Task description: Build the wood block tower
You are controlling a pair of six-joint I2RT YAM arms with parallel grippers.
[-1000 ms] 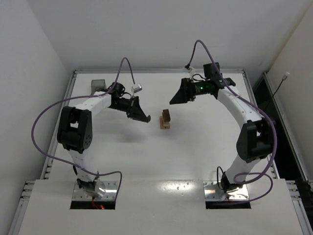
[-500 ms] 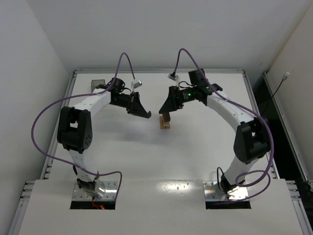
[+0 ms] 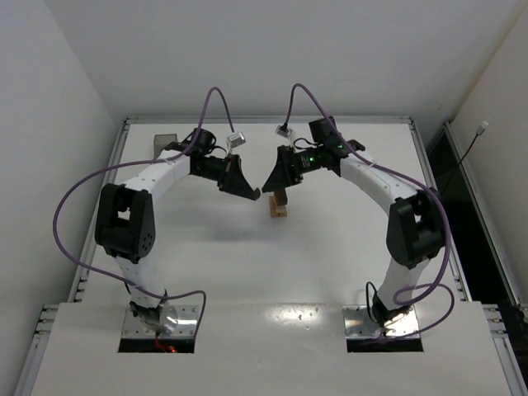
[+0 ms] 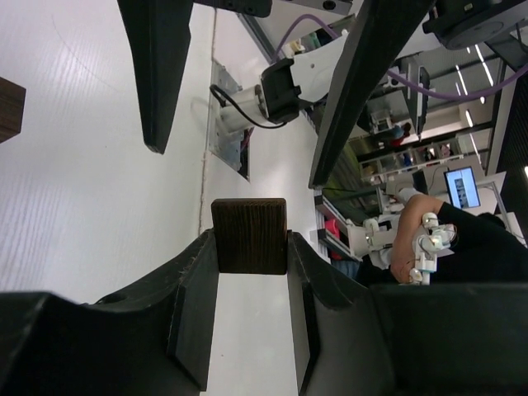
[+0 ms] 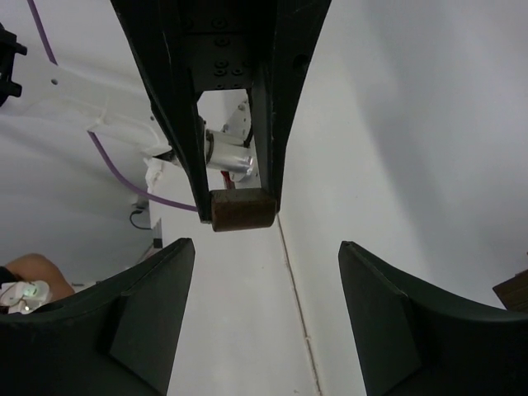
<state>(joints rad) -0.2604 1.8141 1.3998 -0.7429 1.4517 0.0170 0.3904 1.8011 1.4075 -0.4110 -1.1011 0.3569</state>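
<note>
The left gripper [image 3: 250, 192] pinches a dark brown block [image 4: 249, 235] tight, likely to hand it to the right gripper, which hangs wide open and empty near the little tower [image 3: 280, 206] in the middle of the table [image 3: 330, 247].

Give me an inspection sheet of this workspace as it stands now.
Surface: white table, glare near the arm bases.
Job's things: short tower of tan and brown blocks mid-table; one dark block held in a gripper.
Clutter: grey box at the far left corner.
Grippers: left gripper shut on the dark block; right gripper open wide, facing the left one near the tower.
Cables: purple cable loops off each arm, away from the tower.
Surroundings: white walls; a person beyond the table in the left wrist view.
</note>
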